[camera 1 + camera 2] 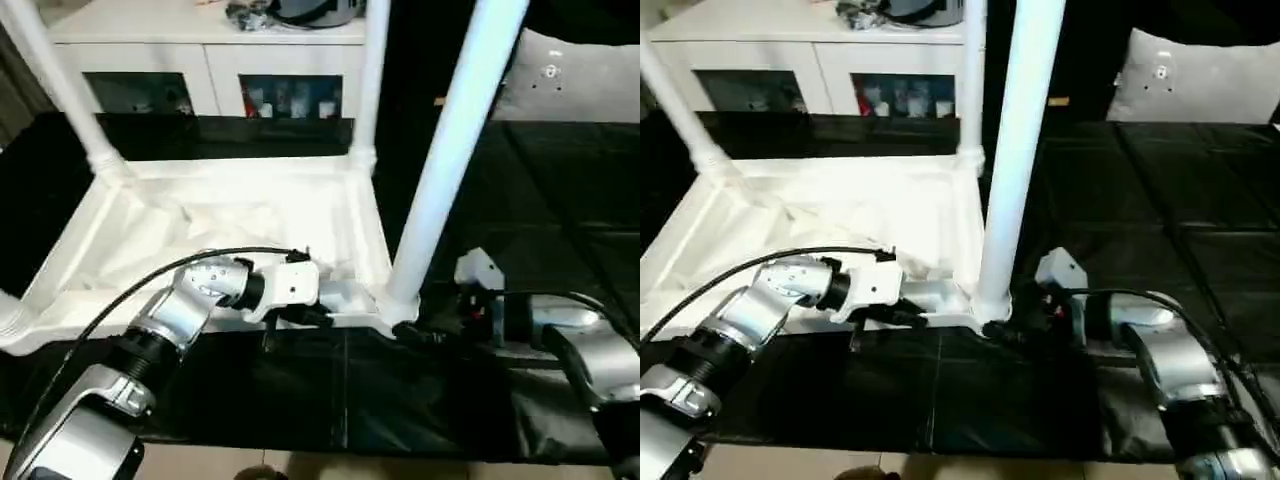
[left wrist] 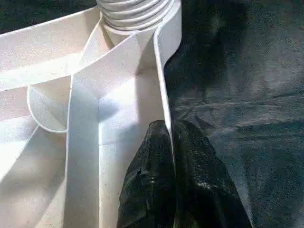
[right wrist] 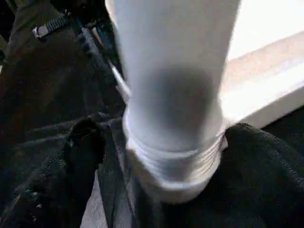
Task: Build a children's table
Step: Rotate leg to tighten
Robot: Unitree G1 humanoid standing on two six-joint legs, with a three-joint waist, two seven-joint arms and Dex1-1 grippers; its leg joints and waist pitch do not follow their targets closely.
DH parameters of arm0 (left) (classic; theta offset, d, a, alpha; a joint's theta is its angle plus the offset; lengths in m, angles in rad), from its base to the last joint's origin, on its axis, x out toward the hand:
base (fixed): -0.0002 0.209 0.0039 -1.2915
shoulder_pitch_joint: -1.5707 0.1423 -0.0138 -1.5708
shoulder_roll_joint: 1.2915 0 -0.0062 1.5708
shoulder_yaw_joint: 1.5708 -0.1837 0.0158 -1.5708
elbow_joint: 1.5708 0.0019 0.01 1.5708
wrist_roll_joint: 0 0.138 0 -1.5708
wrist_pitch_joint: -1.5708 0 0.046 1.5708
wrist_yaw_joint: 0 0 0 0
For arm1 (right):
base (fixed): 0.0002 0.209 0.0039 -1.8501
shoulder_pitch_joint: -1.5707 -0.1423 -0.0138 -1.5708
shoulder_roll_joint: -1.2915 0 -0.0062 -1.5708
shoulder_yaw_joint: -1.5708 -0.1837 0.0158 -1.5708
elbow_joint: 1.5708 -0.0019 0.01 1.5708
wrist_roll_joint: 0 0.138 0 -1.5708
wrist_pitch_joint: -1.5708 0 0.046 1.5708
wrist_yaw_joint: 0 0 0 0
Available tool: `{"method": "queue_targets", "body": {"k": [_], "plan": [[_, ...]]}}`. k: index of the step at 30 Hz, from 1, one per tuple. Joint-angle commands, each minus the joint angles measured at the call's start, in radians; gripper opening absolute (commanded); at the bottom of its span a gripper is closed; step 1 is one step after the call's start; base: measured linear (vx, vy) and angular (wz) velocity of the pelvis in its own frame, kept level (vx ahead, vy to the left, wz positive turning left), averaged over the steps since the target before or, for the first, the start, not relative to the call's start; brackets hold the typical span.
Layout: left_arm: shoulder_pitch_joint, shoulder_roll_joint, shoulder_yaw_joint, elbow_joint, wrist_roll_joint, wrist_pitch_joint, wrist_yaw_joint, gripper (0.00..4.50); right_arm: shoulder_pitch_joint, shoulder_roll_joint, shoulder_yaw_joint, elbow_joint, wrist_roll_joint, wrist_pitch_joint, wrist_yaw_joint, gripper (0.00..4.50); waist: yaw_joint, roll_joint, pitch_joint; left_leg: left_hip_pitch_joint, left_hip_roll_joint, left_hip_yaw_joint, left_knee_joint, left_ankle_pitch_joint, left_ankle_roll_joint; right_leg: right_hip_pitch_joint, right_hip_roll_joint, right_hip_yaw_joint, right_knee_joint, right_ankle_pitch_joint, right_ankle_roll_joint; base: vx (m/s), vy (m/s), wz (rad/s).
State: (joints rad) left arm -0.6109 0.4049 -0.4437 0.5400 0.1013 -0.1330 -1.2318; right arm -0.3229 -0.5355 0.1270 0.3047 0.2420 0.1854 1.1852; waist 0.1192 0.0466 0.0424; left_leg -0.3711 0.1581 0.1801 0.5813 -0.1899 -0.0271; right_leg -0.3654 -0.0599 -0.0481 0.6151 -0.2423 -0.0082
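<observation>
The children's table lies upside down on the black mat, its white ribbed top [image 1: 250, 215] facing up. White legs stand in the corner sockets: one at the near right [image 1: 450, 150], one at the back right [image 1: 372, 80], one at the back left [image 1: 60, 80]. My left gripper [image 2: 171, 137] is shut on the top's thin front rim [image 2: 164, 85], close to the near-right corner socket. My right gripper [image 3: 171, 130] is open, with one black finger [image 3: 83, 142] on each side of the threaded base of the near-right leg [image 3: 175, 95].
A white cabinet [image 1: 200, 50] with dark items on top stands behind the table. A pale cushion [image 1: 580, 80] lies at the back right. The black mat [image 1: 560, 200] stretches to the right. A black cable [image 1: 150, 275] arcs over my left forearm.
</observation>
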Motion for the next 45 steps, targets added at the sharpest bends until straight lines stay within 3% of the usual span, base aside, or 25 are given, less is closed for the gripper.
{"method": "queue_targets", "body": {"k": [1,13,20,23,26,28,29,31,33,35,37,40,44,45], "plan": [[0.016,0.005,-0.085,0.022,0.035,-0.009,-0.067,0.0,-0.017,0.003,0.005,0.015,-0.003,-0.017,0.011,4.06,-0.001,-0.013,-0.056,0.011,0.085,-0.029,-0.054,-0.095,0.101,0.035,-0.103,0.047,-0.058,0.063,-0.277,0.0,0.0,0.0],[0.008,-0.001,-0.083,0.047,0.04,-0.031,-0.099,0.0,-0.04,0.012,0.014,0.06,0.02,-0.015,0.075,2.88,0.006,-0.016,-0.059,0.011,0.086,-0.029,-0.051,-0.097,0.098,0.035,-0.103,0.046,-0.056,0.052,-0.273,0.0,0.0,0.0],[0.009,-0.005,-0.081,0.055,0.04,-0.021,-0.105,0.0,-0.015,0.021,0.009,0.049,0.044,0.019,0.096,2.73,0.009,-0.014,-0.06,0.012,0.086,-0.028,-0.049,-0.091,0.106,0.035,-0.102,0.045,-0.055,0.065,-0.277,0.0,0.0,0.0],[0.015,-0.01,-0.07,0.045,0.044,0.044,-0.075,0.0,0.009,0.037,0.001,0.015,0.073,0.075,0.073,2.72,0.013,-0.015,-0.058,0.014,0.088,-0.028,-0.051,-0.101,0.101,0.033,-0.102,0.046,-0.057,0.04,-0.274,0.0,0.0,0.0],[0.022,-0.042,-0.037,0.029,0.022,0.141,-0.018,0.0,0.018,0.066,0.0,-0.006,0.056,0.149,-0.021,2.72,0.015,-0.015,-0.053,0.017,0.088,-0.027,-0.055,-0.122,0.082,0.031,-0.102,0.048,-0.062,-0.018,-0.269,0.0,0.0,0.0],[0.03,-0.078,-0.008,0.003,0.003,0.231,0.041,0.0,0.019,0.112,-0.006,-0.012,0.021,0.182,-0.142,2.7,0.011,-0.015,-0.045,0.018,0.085,-0.03,-0.062,-0.167,0.055,0.026,-0.104,0.049,-0.074,-0.119,-0.258,0.0,0.0,0.0],[0.034,-0.097,0.002,-0.013,-0.004,0.274,0.069,0.0,0.014,0.145,-0.022,-0.007,0.014,0.187,-0.21,2.7,0.007,-0.01,-0.041,0.023,0.085,-0.031,-0.067,-0.222,0.028,0.023,-0.107,0.052,-0.083,-0.214,-0.246,0.0,0.0,0.0],[0.038,-0.137,0.019,-0.033,-0.014,0.342,0.123,0.0,-0.005,0.211,-0.061,0.01,0.013,0.216,-0.345,2.7,-0.009,-0.015,-0.036,0.026,0.081,-0.039,-0.076,-0.297,-0.016,0.02,-0.111,0.055,-0.097,-0.371,-0.206,0.0,0.0,0.0],[0.033,-0.172,0.033,-0.034,-0.012,0.389,0.176,0.0,-0.016,0.247,-0.081,0.016,0.006,0.233,-0.422,2.7,-0.025,-0.014,-0.037,0.021,0.08,-0.044,-0.081,-0.31,-0.03,0.022,-0.109,0.053,-0.099,-0.404,-0.178,0.0,0.0,0.0],[0.014,-0.222,0.052,-0.016,0.006,0.449,0.271,0.0,-0.029,0.285,-0.102,0.025,-0.012,0.251,-0.511,2.7,-0.037,-0.012,-0.035,0.028,0.08,-0.044,-0.082,-0.341,-0.038,0.014,-0.105,0.055,-0.103,-0.401,-0.176,0.0,0.0,0.0],[-0.002,-0.254,0.063,0.003,0.021,0.484,0.332,0.0,-0.036,0.306,-0.111,0.031,-0.026,0.254,-0.559,2.7,-0.044,-0.013,-0.038,0.025,0.078,-0.044,-0.082,-0.328,-0.038,0.018,-0.106,0.056,-0.103,-0.371,-0.181,0.0,0.0,0.0],[-0.013,-0.3,0.062,0.007,0.054,0.52,0.409,0.0,-0.024,0.342,-0.114,0.014,-0.046,0.262,-0.624,2.7,-0.046,-0.012,-0.042,0.018,0.078,-0.039,-0.079,-0.265,-0.009,0.021,-0.103,0.056,-0.102,-0.265,-0.19,0.0,0.0,0.0],[0.001,-0.281,0.043,-0.014,0.07,0.511,0.393,0.0,-0.013,0.337,-0.118,0.012,-0.045,0.236,-0.617,2.7,-0.044,-0.013,-0.044,0.016,0.077,-0.038,-0.077,-0.253,0.011,0.022,-0.104,0.056,-0.103,-0.245,-0.187,0.0,0.0,0.0],[0.006,-0.271,0.036,-0.021,0.077,0.509,0.387,0.0,-0.008,0.33,-0.116,0.012,-0.045,0.224,-0.606,3.05,-0.044,-0.013,-0.043,0.014,0.077,-0.038,-0.077,-0.245,0.013,0.024,-0.104,0.056,-0.102,-0.238,-0.187,0.0,0.0,0.0]]}}
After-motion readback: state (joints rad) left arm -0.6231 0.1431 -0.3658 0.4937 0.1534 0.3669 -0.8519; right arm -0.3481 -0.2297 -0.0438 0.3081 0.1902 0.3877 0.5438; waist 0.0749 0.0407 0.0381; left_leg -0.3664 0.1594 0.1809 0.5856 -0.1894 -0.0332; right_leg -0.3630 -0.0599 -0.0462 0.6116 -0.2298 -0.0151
